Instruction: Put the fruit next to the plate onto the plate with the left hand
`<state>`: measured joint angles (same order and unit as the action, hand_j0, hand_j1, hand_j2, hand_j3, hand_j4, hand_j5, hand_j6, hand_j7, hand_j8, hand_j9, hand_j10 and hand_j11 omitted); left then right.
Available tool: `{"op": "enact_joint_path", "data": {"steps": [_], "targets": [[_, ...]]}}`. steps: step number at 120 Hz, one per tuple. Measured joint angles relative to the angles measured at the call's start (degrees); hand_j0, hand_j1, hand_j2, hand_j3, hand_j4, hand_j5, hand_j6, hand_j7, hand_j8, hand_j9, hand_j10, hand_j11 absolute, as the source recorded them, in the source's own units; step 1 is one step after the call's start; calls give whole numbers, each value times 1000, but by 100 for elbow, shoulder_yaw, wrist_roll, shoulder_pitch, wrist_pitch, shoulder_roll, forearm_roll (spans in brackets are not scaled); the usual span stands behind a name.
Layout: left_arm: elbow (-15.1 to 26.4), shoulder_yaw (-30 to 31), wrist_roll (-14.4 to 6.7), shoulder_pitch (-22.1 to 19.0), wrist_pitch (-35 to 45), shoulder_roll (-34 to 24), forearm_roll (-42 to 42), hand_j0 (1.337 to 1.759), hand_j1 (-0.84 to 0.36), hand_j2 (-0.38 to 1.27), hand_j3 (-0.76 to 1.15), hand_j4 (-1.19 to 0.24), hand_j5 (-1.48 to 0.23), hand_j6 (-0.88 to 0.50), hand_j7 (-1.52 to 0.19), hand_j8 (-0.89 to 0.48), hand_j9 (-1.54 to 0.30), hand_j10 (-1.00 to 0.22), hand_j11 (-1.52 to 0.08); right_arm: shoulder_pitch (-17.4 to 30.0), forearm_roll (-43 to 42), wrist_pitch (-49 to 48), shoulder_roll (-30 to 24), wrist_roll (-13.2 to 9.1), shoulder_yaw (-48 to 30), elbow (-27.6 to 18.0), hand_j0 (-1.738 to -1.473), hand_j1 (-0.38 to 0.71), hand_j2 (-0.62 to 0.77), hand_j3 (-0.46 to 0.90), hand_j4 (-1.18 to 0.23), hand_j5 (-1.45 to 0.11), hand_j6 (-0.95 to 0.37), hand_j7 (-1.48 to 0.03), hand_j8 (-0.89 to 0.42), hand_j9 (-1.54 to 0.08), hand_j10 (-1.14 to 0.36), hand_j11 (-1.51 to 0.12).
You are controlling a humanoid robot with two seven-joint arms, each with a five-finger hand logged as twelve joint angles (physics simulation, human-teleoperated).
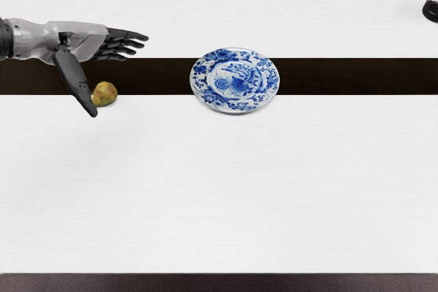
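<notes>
So the left hand [89, 40] comes in from the left edge with its fingers [126, 39] stretched out flat and a bit apart, holding nothing. The thumb [75, 80] hangs down and its tip ends right at the fruit [105, 94], though I can't tell if they touch. That little yellow-green fruit sits on the table [219, 182], on the edge of the dark strip, at the plate's 9 o'clock and well apart from it. The blue-and-white plate [235, 80] has nothing on it. A dark object [431, 5] is cut off at its 2 o'clock.
</notes>
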<state>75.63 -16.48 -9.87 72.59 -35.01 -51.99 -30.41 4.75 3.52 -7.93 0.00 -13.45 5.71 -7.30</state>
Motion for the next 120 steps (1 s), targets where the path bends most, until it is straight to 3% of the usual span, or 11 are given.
{"op": "enact_joint_path", "data": {"steps": [16, 21, 26, 34, 39, 45, 53, 79, 120], "targets": [[-2, -35, -22, 63, 0, 4, -7, 1658, 331, 4, 0, -20, -21, -20, -21, -20, -21, -19, -21, -8, 10, 0, 0, -2, 0, 1, -1658, -349, 0, 0, 0, 0, 0, 0, 0, 0, 0, 0], [-32, -41, -136, 76, 0, 28, -12, 1658, 331, 4, 0, -19, -21, -20, -21, -20, -21, -19, -21, -11, 10, 1, 0, -1, 0, 1, -1658, -349, 0, 0, 0, 0, 0, 0, 0, 0, 0, 0], [-66, -46, -448, 160, -1, 151, -20, 1658, 332, 5, 0, -20, -21, -20, -21, -20, -21, -19, -21, -14, 10, 1, 0, -1, 0, 1, -1658, -349, 0, 0, 0, 0, 0, 0, 0, 0, 0, 0], [-113, -56, -1295, 449, 6, 534, -34, 1658, 331, 4, 0, -19, -21, -20, -21, -20, -21, -19, -21, -16, 9, 1, 0, 0, 0, 2, -1658, -349, 0, 0, 0, 0, 0, 0, 0, 0, 0, 0], [-141, -59, -1696, 617, 82, 690, -41, 1658, 331, 4, 0, -19, -21, -20, -21, -20, -21, -19, -21, -15, 9, 2, 0, 0, 0, 4, -1658, -349, 0, 0, 0, 0, 0, 0, 0, 0, 0, 0], [-172, -57, -2008, 805, 179, 890, -81, 1658, 331, 4, 0, -19, -21, -20, -21, -19, -21, -18, -21, -13, 9, 2, 0, 0, 0, 6, -1658, -349, 0, 0, 0, 0, 0, 0, 0, 0, 0, 0], [-215, -30, -2246, 790, 476, 1305, -409, 1658, 331, 4, 0, -19, -21, -20, -21, -19, -21, -18, -21, -11, 9, 2, 0, 0, 0, 7, -1658, -349, 0, 0, 0, 0, 0, 0, 0, 0, 0, 0], [-672, 32, -2479, 390, 1347, 1844, -1737, 1658, 330, 4, 0, -19, -22, -20, -21, -20, -21, -19, -21, -10, 3, 2, 0, 0, 0, 9, -1658, -349, 0, 0, 0, 0, 0, 0, 0, 0, 0, 0], [-1771, 1076, -2511, 473, 1572, 2590, -2467, 1658, 330, 4, 0, -20, -22, -21, -22, -21, -22, -20, -22, -2, 0, 2, 0, 0, 0, 8, -1658, -349, 0, 0, 0, 0, 0, 0, 0, 0, 0, 0]]}}
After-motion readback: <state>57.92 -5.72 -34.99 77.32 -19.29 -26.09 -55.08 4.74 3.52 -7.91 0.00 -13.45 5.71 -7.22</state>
